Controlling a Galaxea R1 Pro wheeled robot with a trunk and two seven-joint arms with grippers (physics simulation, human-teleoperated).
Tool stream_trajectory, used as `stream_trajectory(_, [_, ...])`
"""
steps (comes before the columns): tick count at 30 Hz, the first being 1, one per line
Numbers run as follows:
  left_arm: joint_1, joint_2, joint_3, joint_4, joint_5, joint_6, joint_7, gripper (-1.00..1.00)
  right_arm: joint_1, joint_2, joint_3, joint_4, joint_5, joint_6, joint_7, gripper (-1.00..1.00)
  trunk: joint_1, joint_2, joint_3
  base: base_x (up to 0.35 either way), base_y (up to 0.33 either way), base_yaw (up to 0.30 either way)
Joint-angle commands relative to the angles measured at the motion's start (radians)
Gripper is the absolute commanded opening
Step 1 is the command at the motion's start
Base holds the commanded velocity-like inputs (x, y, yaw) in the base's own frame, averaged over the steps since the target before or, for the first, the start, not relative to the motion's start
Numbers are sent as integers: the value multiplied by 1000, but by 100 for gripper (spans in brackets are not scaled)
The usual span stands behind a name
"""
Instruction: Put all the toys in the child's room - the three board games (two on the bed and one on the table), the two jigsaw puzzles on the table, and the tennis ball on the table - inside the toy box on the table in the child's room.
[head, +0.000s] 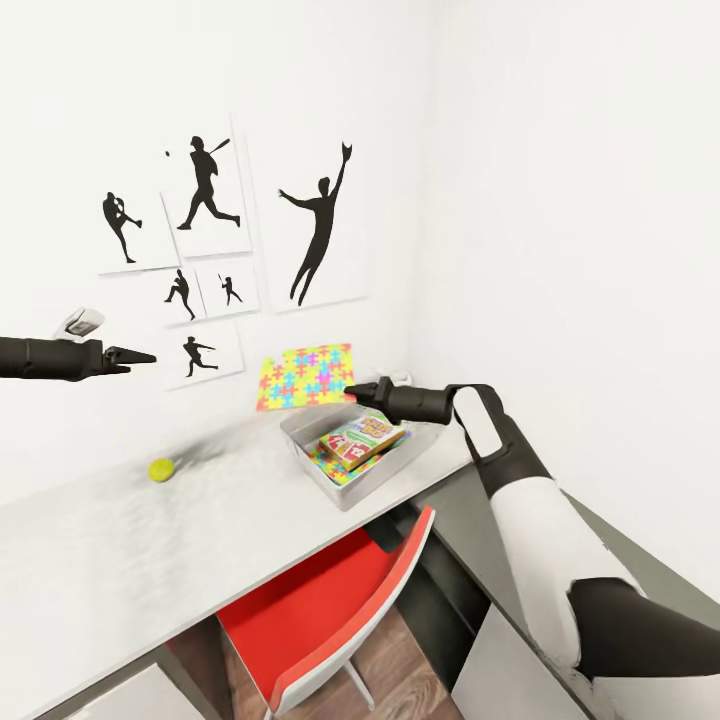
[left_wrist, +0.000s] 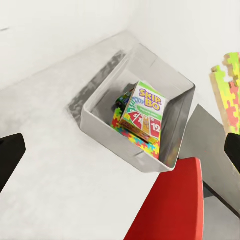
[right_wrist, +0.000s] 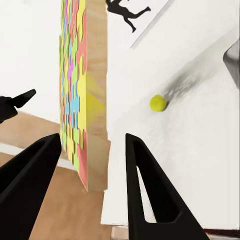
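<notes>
The grey toy box sits at the table's far right corner. In it, a SKIP-BO board game lies on a jigsaw puzzle. A second jigsaw puzzle is held nearly upright in the air. My right gripper grips it at its lower right edge, with the puzzle's edge between the fingers. The tennis ball rests on the table. My left gripper hovers open, high at the left.
A red chair is tucked under the table in front of the toy box. The dark grey side unit runs along the right wall below my right arm. Baseball silhouette posters hang on the wall.
</notes>
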Motion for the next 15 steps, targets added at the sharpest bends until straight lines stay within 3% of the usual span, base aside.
stream_trajectory(1, [-1, 0, 2, 0, -10, 10, -10, 100, -10, -1, -3, 2, 9, 3, 0, -100, 1, -2, -2, 0, 0, 0])
stream_trajectory(8, [0, 0, 1, 0, -10, 8, -10, 100, -61, -7, -11, 9, 7, 3, -94, -100, 1, -2, -2, 0, 0, 0])
stream_trajectory(11, [0, 0, 0, 0, -10, 8, -10, 100, -112, -8, -12, 30, 6, 3, -119, -100, 1, -2, -2, 0, 0, 0])
stream_trajectory(15, [0, 0, 1, 0, -10, 7, -10, 100, -219, -21, -12, 187, 7, 3, -128, -100, 1, -2, -2, 0, 0, 0])
